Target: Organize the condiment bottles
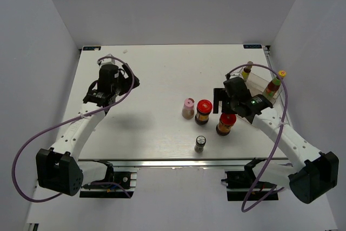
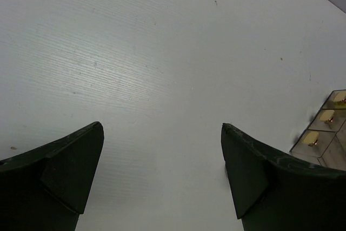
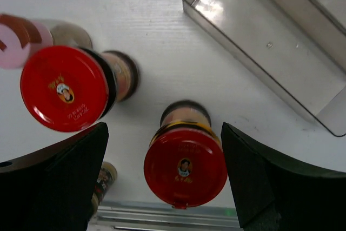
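Red-lidded jar [image 3: 185,166] upright below right claw [image 3: 163,133], between its wide-spread fingers, untouched.

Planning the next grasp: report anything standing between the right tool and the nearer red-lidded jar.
Nothing visible does. The open right tool frames the red-lidded jar between its fingers; the second red-lidded jar stands apart, beside it.

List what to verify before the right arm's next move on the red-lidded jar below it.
1. Right pincer open: ok.
2. Red-lidded jar upright between the open jaws, ungripped: ok.
3. Gap to second red-lidded jar: cannot tell; it looks close to one jaw.
4. Free space in rack tier: ok.
5. Left pincer open, holding nothing: ok.
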Action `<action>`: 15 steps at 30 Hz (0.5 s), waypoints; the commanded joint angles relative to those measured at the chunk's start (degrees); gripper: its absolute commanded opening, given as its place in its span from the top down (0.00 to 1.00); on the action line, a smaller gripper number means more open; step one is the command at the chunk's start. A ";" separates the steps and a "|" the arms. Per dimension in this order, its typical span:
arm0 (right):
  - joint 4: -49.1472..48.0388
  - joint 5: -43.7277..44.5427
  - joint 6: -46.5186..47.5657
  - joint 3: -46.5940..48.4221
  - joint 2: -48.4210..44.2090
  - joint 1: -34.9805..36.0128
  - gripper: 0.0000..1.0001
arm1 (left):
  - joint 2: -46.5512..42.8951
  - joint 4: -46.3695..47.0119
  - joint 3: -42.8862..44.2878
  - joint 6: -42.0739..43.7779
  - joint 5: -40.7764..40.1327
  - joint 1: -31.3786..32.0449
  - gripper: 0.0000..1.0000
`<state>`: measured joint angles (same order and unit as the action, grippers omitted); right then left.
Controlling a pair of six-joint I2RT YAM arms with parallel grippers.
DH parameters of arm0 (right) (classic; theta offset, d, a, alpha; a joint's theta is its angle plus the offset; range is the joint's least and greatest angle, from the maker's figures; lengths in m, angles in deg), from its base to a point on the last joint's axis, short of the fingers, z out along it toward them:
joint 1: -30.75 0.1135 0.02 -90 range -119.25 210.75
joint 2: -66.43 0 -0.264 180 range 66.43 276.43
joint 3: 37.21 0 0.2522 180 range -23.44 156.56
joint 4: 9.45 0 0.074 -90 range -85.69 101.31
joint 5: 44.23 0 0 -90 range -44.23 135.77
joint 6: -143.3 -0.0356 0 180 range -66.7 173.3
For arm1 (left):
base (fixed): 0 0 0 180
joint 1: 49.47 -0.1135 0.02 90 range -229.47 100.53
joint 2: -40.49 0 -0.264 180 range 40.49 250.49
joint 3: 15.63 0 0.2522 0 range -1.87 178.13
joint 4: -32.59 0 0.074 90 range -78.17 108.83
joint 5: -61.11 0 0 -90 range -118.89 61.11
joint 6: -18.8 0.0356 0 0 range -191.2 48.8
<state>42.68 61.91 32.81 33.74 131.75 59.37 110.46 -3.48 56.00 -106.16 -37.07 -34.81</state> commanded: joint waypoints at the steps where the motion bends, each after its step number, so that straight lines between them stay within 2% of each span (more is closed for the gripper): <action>1: 4.95 4.68 -3.68 -1.20 -1.07 4.33 0.11 | -0.45 0.07 -0.03 0.24 0.36 0.72 0.02; 9: 7.42 8.73 -7.37 -3.49 0.77 6.79 0.11 | 0.42 0.42 -0.12 0.68 0.19 0.90 0.02; 15: 6.10 10.83 -5.97 -1.91 0.34 7.77 0.10 | 1.65 0.60 0.14 1.21 0.28 0.90 0.02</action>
<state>48.58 69.50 26.96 30.12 132.89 66.58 111.95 -3.41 55.93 -105.73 -37.01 -34.18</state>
